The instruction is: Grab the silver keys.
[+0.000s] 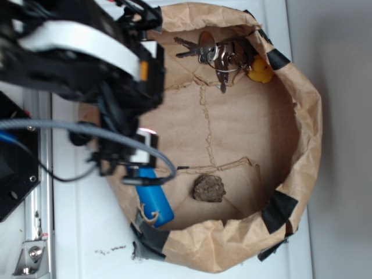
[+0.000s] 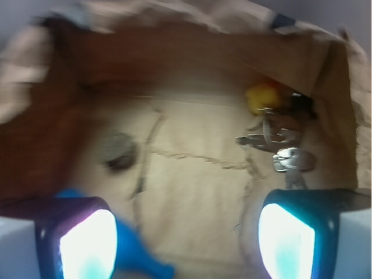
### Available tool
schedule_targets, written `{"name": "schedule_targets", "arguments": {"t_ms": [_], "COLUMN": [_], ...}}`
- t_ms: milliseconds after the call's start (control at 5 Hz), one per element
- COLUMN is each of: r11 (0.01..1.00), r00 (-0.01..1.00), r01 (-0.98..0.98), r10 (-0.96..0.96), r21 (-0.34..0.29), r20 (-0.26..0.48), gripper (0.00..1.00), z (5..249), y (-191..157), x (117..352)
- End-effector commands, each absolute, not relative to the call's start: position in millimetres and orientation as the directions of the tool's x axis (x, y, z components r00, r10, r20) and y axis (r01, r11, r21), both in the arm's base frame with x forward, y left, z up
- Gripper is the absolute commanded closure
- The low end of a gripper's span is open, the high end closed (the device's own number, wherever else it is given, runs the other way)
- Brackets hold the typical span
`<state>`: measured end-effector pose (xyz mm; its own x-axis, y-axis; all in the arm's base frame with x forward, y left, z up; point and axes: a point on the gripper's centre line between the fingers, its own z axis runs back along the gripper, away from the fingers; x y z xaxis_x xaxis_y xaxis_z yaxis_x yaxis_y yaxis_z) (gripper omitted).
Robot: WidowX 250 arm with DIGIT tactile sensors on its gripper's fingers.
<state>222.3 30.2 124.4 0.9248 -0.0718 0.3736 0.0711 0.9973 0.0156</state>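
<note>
The silver keys [image 1: 216, 53] lie in a bunch on rings at the far side of the paper basin's floor, and show at the right of the wrist view [image 2: 286, 148]. My gripper [image 1: 135, 165] hangs over the basin's left rim, well away from the keys. In the wrist view the gripper [image 2: 186, 244] is open, with bare paper and part of a blue object between its two lit fingers [image 2: 87, 244]. The keys sit just beyond the right finger.
A yellow rubber duck [image 1: 260, 71] touches the keys' right side, also [image 2: 263, 96]. A brown rock [image 1: 208, 189] rests on the basin floor, also [image 2: 119, 152]. A blue object [image 1: 154, 200] lies under my gripper by the crumpled paper wall [image 1: 305, 116].
</note>
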Motion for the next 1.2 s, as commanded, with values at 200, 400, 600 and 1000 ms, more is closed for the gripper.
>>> {"name": "schedule_targets", "arguments": {"t_ms": [200, 400, 600, 1000], "r11": [0.973, 0.97, 0.966, 0.966], "r00": [0.911, 0.908, 0.919, 0.919], "r01": [-0.202, -0.241, -0.233, -0.233], "r10": [0.146, 0.215, 0.182, 0.182], "r21": [0.11, 0.027, 0.11, 0.11], "r20": [0.385, 0.358, 0.349, 0.349], "gripper": [0.0, 0.0, 0.0, 0.0], "z": [111, 121, 113, 113], "y": [41, 48, 50, 50], "x": [274, 274, 275, 275]}}
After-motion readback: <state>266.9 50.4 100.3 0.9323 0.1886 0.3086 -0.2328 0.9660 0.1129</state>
